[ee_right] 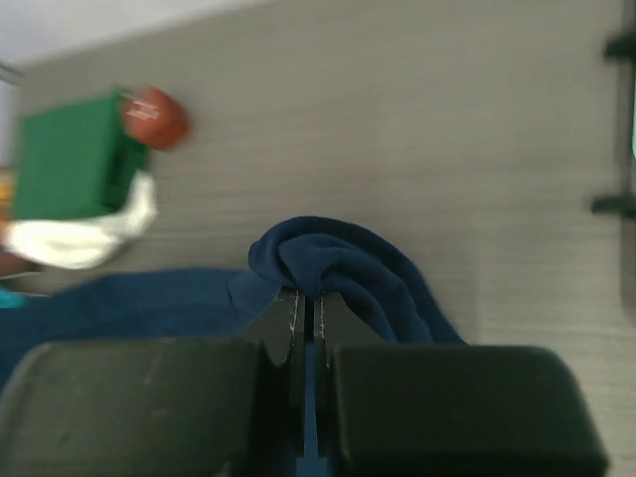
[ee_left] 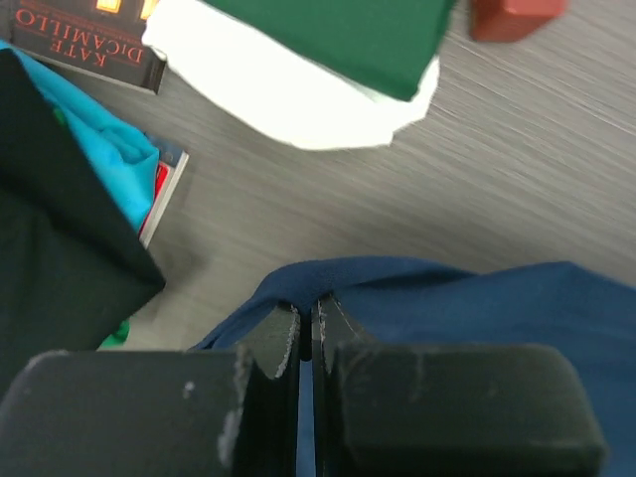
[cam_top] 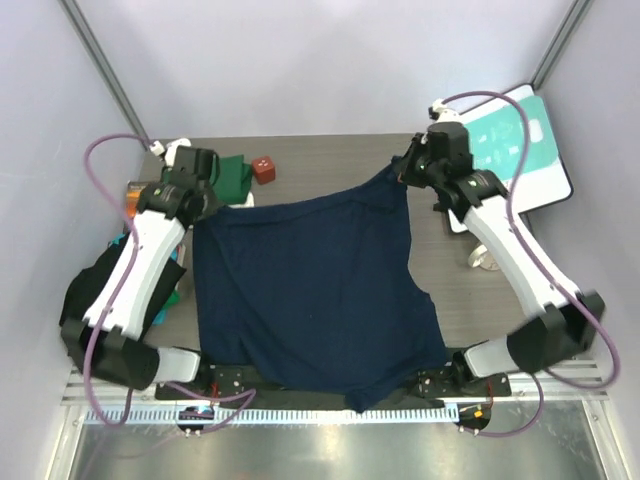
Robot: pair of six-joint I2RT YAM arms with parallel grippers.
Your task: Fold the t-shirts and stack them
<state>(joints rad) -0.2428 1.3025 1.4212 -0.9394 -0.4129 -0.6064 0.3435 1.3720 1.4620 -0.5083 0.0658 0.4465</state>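
— At centre of the overhead frame, what do we see?

— We see a navy blue cloth t-shirt (cam_top: 310, 290) held up by both grippers over the grey wood-grain table (cam_top: 330, 155), its lower hem lapping over the table's bottom edge.

— And the arms?

— The left gripper (cam_top: 203, 200) pinches the shirt's upper-left corner. In its wrist view the fingers (ee_left: 283, 338) are closed tight on a fold of navy cloth. The right gripper (cam_top: 405, 172) holds the upper-right corner, and its own camera shows the fingers (ee_right: 288, 313) clamped on a bunched ridge of the same fabric.

— Where are the other shirts?

— At upper left of the overhead frame we find a folded dark green t-shirt (cam_top: 232, 178). The left wrist view shows it lying on a cream-white t-shirt (ee_left: 288, 94). A small red-brown block (cam_top: 264, 168) sits just beside the green one.

— Anything else?

— We note a flat teal-and-white board (cam_top: 520, 140) at upper right, behind the right arm. At the left edge lie a book (ee_left: 89, 40) and dark and turquoise cloth (ee_left: 99, 159).
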